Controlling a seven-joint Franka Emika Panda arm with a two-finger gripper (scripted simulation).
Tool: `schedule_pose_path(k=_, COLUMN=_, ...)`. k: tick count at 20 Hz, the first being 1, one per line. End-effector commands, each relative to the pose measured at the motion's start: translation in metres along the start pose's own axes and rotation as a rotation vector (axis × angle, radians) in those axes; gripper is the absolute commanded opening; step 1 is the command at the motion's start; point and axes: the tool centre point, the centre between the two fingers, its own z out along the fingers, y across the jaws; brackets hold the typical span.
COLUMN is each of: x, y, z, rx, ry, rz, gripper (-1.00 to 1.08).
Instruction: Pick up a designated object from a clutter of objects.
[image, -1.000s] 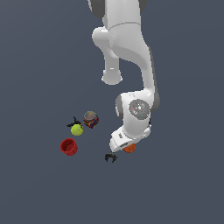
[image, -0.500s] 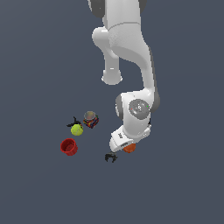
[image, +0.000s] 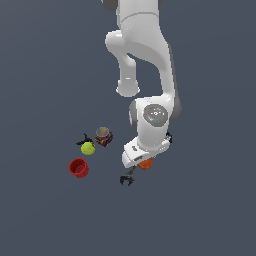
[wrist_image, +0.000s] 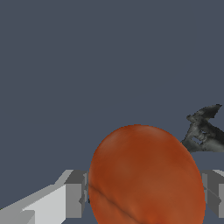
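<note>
The orange sphere (image: 145, 163) is held in my hand, just off the floor, mostly hidden by the wrist in the exterior view. In the wrist view the orange sphere (wrist_image: 146, 179) fills the space between my two fingers, and both grey pads (wrist_image: 75, 194) touch its sides. My gripper (image: 144, 161) is shut on it. More of the clutter lies to the exterior view's left: a red cup (image: 78, 167), a yellow-green ball (image: 88, 148) and a multicoloured can (image: 103, 136).
A small dark toy (image: 128, 179) lies to the right of the sphere in the exterior view and also shows in the wrist view (wrist_image: 203, 129). A dark wrench-like tool (image: 82, 140) lies under my hand. The floor is plain dark grey.
</note>
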Motion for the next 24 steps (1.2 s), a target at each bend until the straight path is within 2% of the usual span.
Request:
schedule_pose_path(k=1, x=-0.008, y=0.003, z=-0.013, rx=-0.001, ry=0.003, rz=0.0, gripper=-1.0)
schedule_pose_path(k=24, x=-0.13, y=0.039, z=-0.184, rx=0.002, ry=0.004, rz=0.0, gripper=-1.0)
